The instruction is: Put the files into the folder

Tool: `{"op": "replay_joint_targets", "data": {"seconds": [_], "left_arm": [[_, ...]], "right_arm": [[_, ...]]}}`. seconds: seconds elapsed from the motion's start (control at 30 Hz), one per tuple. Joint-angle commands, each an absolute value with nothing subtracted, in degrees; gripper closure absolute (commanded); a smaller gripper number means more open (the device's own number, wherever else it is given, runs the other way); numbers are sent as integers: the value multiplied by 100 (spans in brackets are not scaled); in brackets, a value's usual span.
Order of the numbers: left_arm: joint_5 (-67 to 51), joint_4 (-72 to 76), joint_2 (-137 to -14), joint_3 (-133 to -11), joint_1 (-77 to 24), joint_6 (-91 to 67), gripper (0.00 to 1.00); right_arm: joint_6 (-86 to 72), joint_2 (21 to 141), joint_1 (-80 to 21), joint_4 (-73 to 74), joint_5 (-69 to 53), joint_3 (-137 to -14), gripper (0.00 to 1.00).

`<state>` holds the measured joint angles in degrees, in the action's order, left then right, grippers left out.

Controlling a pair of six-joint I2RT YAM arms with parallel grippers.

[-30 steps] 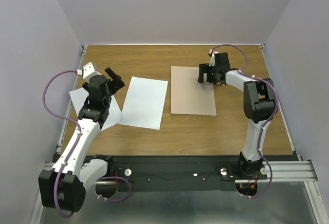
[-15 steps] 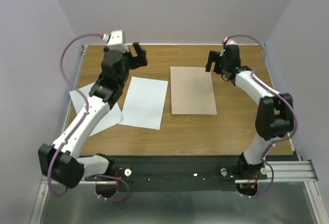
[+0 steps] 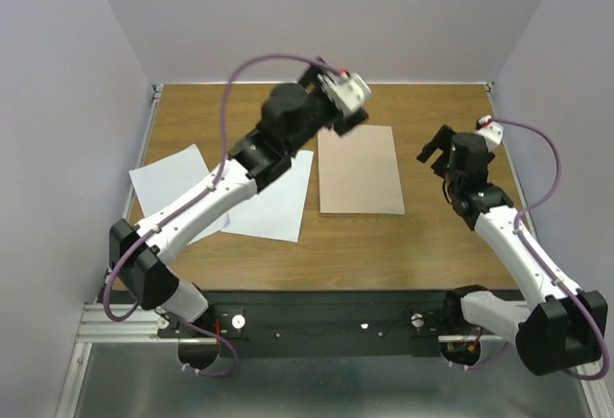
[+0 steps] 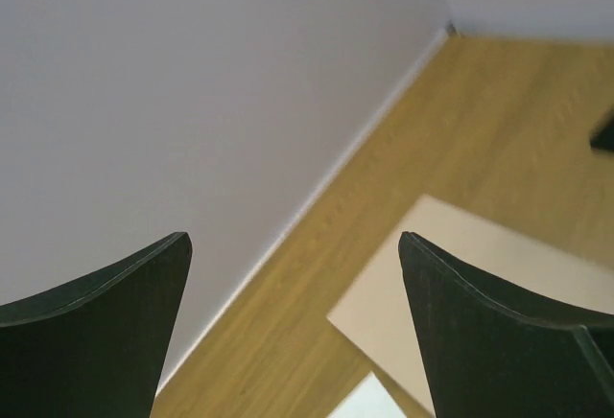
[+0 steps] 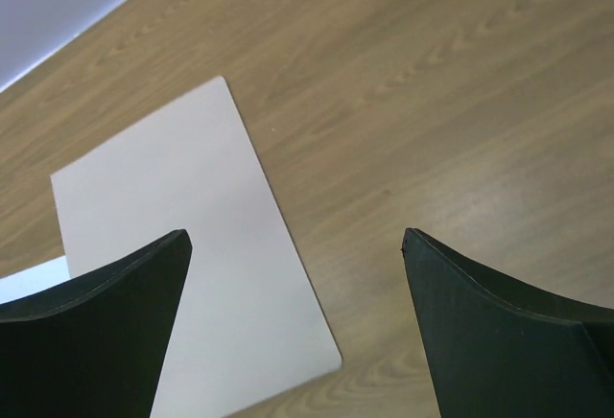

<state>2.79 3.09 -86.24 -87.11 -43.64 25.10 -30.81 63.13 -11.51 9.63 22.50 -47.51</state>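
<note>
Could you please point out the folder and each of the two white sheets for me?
Folder (image 3: 363, 176): top external view, middle of its tan face.
Left white sheet (image 3: 165, 176): top external view, its uncovered middle.
Middle white sheet (image 3: 273, 213): top external view, the uncovered near half.

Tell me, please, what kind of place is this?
Probably a robotics lab test cell: a wooden table enclosed by pale walls, robot arms bolted to a metal rail at its near edge, with white sheets and a tan folder.

Left arm (image 3: 206, 202) covers part of both white sheets (image 3: 273, 209); left gripper (image 3: 338, 111) blurred.
</note>
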Motion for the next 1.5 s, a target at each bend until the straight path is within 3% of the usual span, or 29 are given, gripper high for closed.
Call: {"op": "replay_joint_targets", "data": {"seconds": [0.0, 0.4, 1.47], "left_arm": [[26, -114, -9025, -7446, -4921, 4271, 2], [220, -272, -9729, -6363, -5959, 4843, 2], [527, 316, -10696, -6179, -5634, 5001, 6]], "right_arm": [[-3638, 5679, -1143, 1230, 2856, -4176, 0], [-3454, 6003, -1142, 1248, 2672, -4140, 0], [-3445, 5678, -1134, 1292, 2953, -3990, 0]]}}
